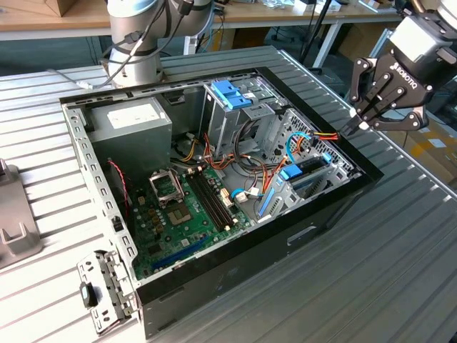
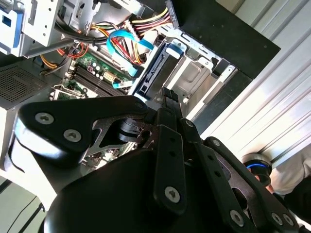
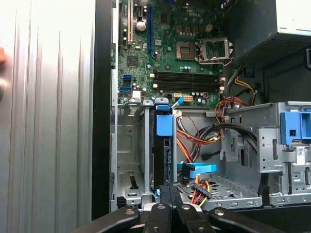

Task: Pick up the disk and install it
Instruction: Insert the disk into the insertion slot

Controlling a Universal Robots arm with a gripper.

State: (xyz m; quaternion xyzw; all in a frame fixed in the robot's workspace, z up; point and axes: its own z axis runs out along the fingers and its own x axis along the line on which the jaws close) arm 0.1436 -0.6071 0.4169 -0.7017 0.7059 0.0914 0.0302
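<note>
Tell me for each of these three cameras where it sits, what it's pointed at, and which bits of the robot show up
Exterior view: off the arm, above the open computer case; shows the arm's base and gripper.
First wrist view: on the arm, looking past the gripper into the case at the disk standing in its bay.
Second wrist view: on the arm, behind the gripper, facing the disk.
Shared: all three show disk and motherboard.

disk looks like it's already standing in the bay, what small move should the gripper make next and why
Probably a short, straight descent toward the disk. The gripper hangs above the case's edge at the exterior view's right, fingers together and holding nothing. The disk stands on edge in the drive bay, directly ahead of the fingertips in the first wrist view. Whether it is fully seated is hard to tell.
</note>
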